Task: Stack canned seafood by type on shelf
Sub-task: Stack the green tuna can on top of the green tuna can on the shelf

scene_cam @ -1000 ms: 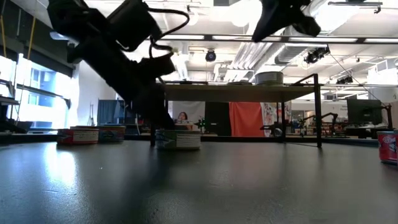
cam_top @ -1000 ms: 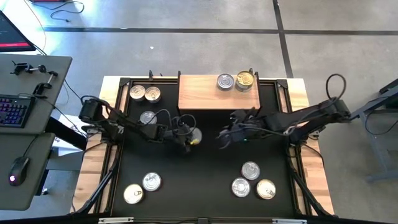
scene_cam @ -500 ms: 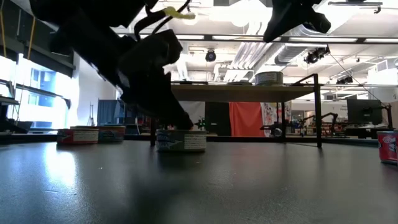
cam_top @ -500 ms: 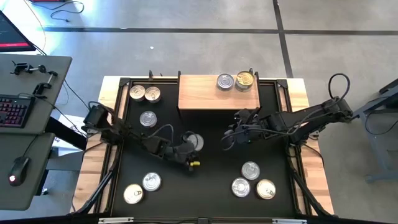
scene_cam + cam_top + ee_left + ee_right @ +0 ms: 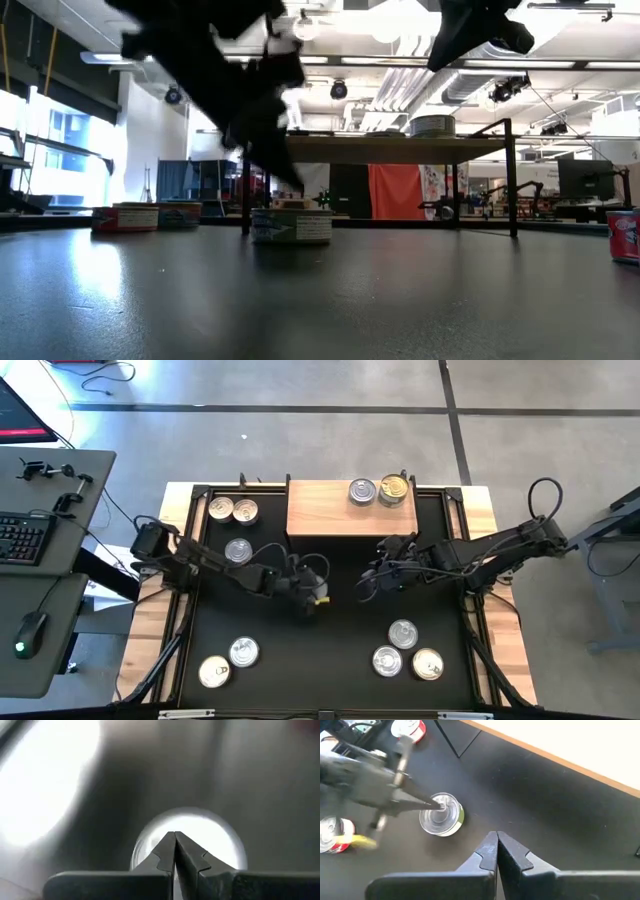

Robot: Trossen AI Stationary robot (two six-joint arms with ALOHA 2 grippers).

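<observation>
Two tins (image 5: pixel 381 490) already on shelf (image 5: pixel 320 510), upper centre. Left gripper (image 5: pixel 441 806), fingers closed, tip on lone tin (image 5: pixel 314 577) mid-bench: risk of shoving or tipping, no grasp possible. Right gripper (image 5: pixel 364 586) closed, empty, hovering close by: collision risk.

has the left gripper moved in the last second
Yes. In the high view the left gripper swung out from the shelf toward the table's near side, then came back up; it now sits shut over the centre can.
</observation>
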